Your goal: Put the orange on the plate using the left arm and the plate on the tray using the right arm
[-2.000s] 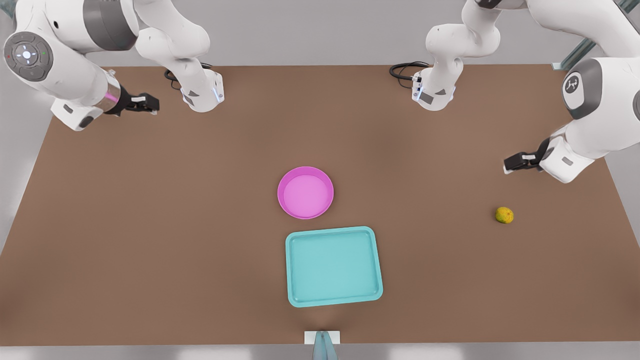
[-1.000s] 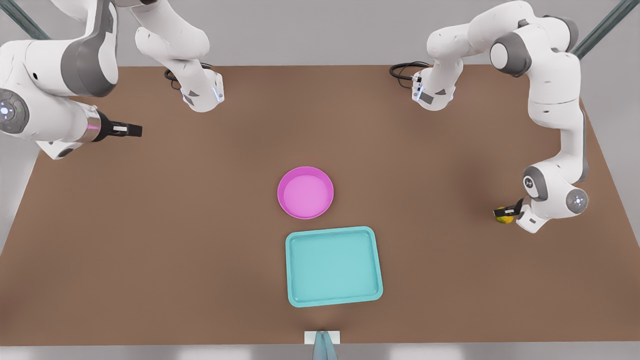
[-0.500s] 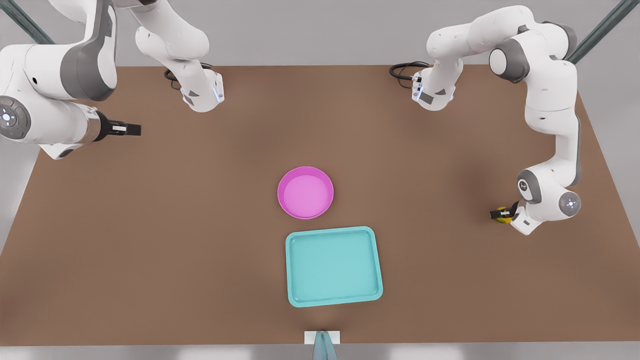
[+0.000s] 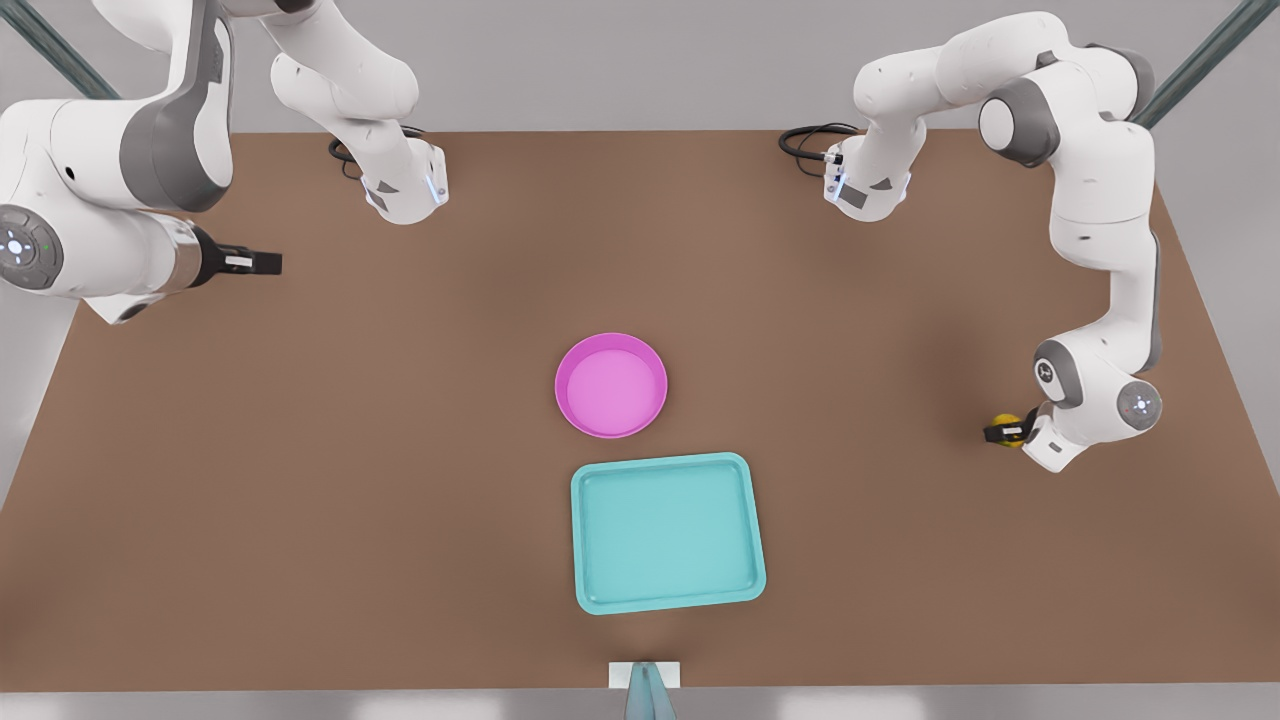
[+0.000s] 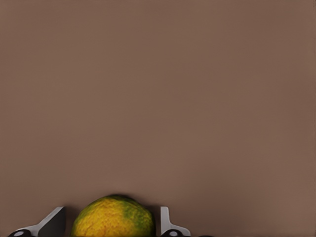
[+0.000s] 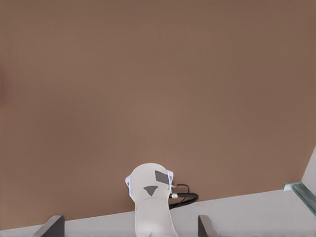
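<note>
Left wrist view shows the small black two-finger left gripper (image 5: 109, 224) down at the brown table (image 5: 158, 89), with one grey finger (image 5: 52, 223) on each side of the small round yellow-orange fruit with green patches, the orange (image 5: 113, 217). The fingers sit close beside the orange's skin, but I cannot tell if they squeeze it.

From the front, the left gripper (image 4: 1003, 432) and the orange (image 4: 1005, 420) are far out to the front view's right of the round pink plate (image 4: 611, 386). The plate sits in the middle of the table (image 4: 300, 480). The teal tray with rounded corners (image 4: 668, 532) lies just beside the plate, nearer the camera, not touching it.

The right gripper (image 4: 262, 262) waits in the air, far from the plate on the front view's left. Its fingers (image 6: 51, 224) are spread wide and hold nothing. Beyond them the right wrist view shows a white arm base (image 6: 150, 197) with a black cable (image 6: 185, 196) at the table's edge.
</note>
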